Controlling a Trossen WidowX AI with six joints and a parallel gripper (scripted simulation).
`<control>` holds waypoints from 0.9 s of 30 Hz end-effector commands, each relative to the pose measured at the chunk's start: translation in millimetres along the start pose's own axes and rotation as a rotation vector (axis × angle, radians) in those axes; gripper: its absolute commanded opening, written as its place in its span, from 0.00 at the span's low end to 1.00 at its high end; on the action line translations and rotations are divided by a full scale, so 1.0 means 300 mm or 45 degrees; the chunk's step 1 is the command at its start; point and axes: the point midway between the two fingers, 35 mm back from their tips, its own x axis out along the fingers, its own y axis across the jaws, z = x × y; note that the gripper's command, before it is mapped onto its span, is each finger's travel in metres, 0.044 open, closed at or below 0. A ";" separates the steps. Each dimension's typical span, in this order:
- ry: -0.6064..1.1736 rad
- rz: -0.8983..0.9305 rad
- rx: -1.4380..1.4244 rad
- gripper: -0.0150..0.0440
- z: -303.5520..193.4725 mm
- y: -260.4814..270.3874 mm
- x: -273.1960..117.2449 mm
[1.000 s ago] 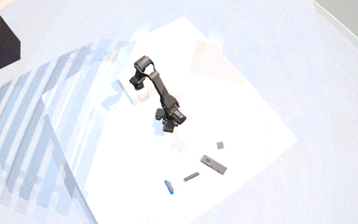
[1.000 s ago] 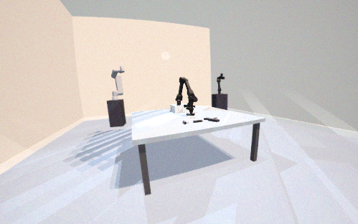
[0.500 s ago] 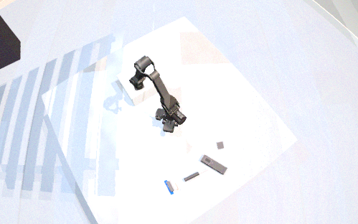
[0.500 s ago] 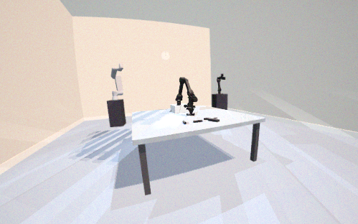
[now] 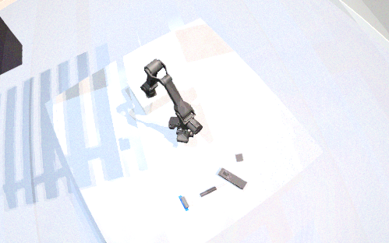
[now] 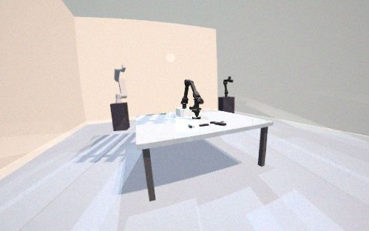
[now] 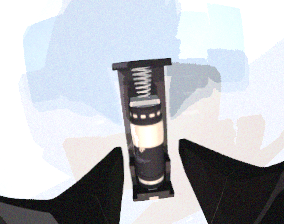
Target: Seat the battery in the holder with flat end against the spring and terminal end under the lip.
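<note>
In the wrist view the black holder (image 7: 158,63) lies with its spring (image 7: 143,82) at the upper end. The battery (image 7: 147,134), with dark and cream bands, lies lengthwise in it, roughly in line. Its upper end is at the plate on the spring, and its lower end is beside the holder's lower end wall. Whether that end is under the lip, and whether the battery is fully down, I cannot tell. My gripper (image 7: 150,149) (image 6: 197,118) is partly open, one finger on each side of the holder, with visible gaps. In the top and exterior views, holder and battery cannot be made out.
A dark remote-like block (image 5: 232,178) (image 6: 218,123), a thin dark bar (image 5: 208,191) (image 6: 203,125), a blue-and-grey piece (image 5: 184,203) and a small dark square (image 5: 239,157) lie on the table beyond the gripper. A white box (image 6: 180,112) is by the arm's base.
</note>
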 end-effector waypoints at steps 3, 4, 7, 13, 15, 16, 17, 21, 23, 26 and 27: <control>0.003 0.003 0.000 0.76 -0.007 0.006 -0.101; 0.004 0.003 0.000 0.80 -0.007 0.007 -0.133; 0.006 0.005 0.000 0.94 -0.003 0.004 -0.221; 0.006 0.005 0.000 1.00 0.004 0.001 -0.241; 0.006 0.005 0.000 1.00 0.004 0.001 -0.241; 0.006 0.005 0.000 1.00 0.004 0.001 -0.241; 0.006 0.005 0.000 1.00 0.004 0.001 -0.241; 0.006 0.005 0.000 1.00 0.004 0.001 -0.241; 0.006 0.005 0.000 1.00 0.004 0.001 -0.241; 0.006 0.005 0.000 1.00 0.004 0.001 -0.241; 0.006 0.005 0.000 1.00 0.004 0.001 -0.241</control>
